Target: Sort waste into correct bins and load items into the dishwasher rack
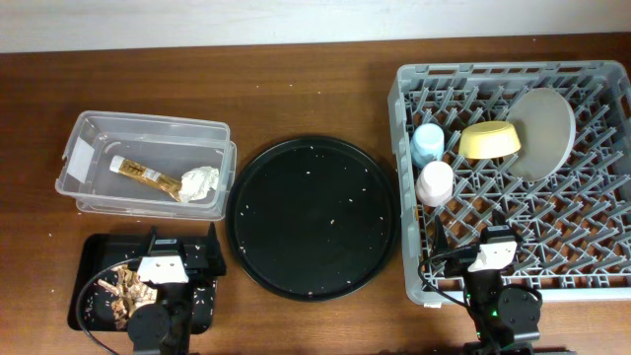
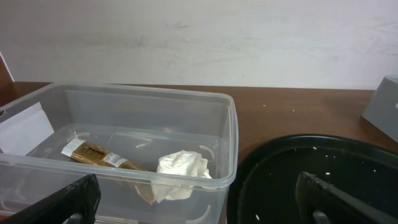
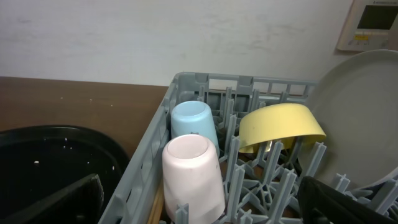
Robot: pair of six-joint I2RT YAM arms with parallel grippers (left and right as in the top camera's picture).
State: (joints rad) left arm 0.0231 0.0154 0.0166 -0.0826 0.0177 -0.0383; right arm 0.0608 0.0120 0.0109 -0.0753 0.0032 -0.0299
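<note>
The clear tub [image 1: 94,133] holds the brown-gold wrapper stick [image 1: 146,177] and the crumpled white napkin [image 1: 200,183]; the left wrist view shows the tub [image 2: 205,102], the wrapper stick [image 2: 99,155] and the napkin [image 2: 181,171]. The small black tray [image 1: 94,254] holds beige food scraps [image 1: 123,286]. The grey rack [image 1: 601,84] holds the blue cup [image 1: 428,144], pink cup [image 1: 435,182], yellow bowl [image 1: 490,140] and grey-blue plate [image 1: 544,133]. My left gripper [image 2: 198,199] is open and empty near the tub. My right gripper [image 3: 202,199] is open and empty, over the rack's front left by the pink cup [image 3: 193,174].
A large round black tray [image 1: 314,215] with white crumbs lies between the tub and the rack. The left arm [image 1: 163,286] sits over the small black tray; the right arm [image 1: 498,286] sits over the rack's front edge. A pale wall stands behind the table.
</note>
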